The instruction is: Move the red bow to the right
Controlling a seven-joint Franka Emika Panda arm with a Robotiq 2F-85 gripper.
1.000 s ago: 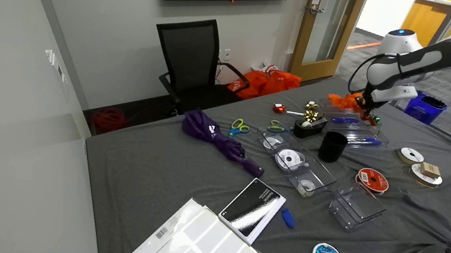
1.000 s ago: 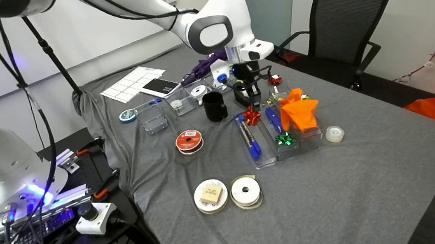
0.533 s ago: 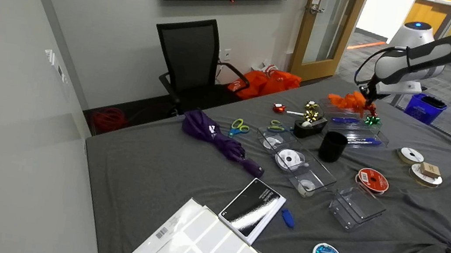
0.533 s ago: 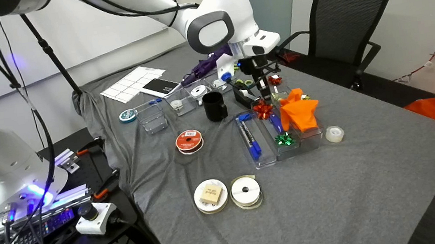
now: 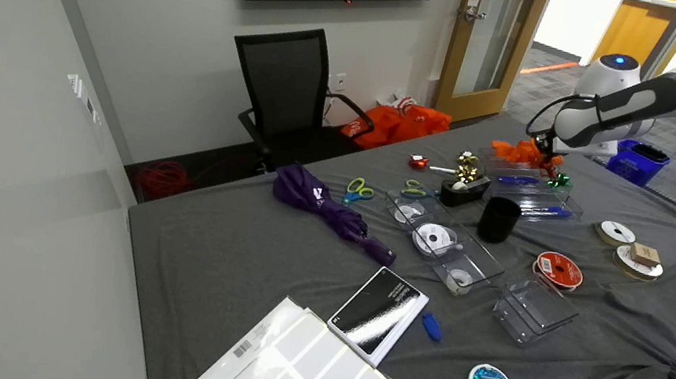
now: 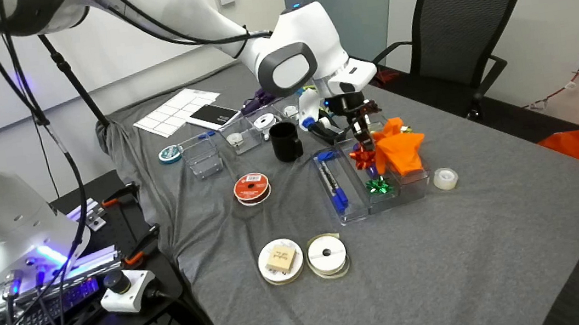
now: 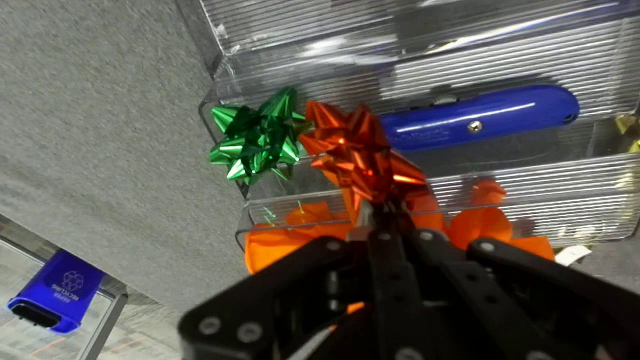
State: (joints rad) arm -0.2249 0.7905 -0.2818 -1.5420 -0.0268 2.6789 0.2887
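Hanging from gripper [image 7: 381,212], red bow [image 7: 361,150].

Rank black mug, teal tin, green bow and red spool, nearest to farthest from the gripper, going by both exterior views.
1. Green bow, at the clear tray's end.
2. Black mug, upright on the table.
3. Red spool, flat near a clear bin.
4. Teal tin, beyond that bin.
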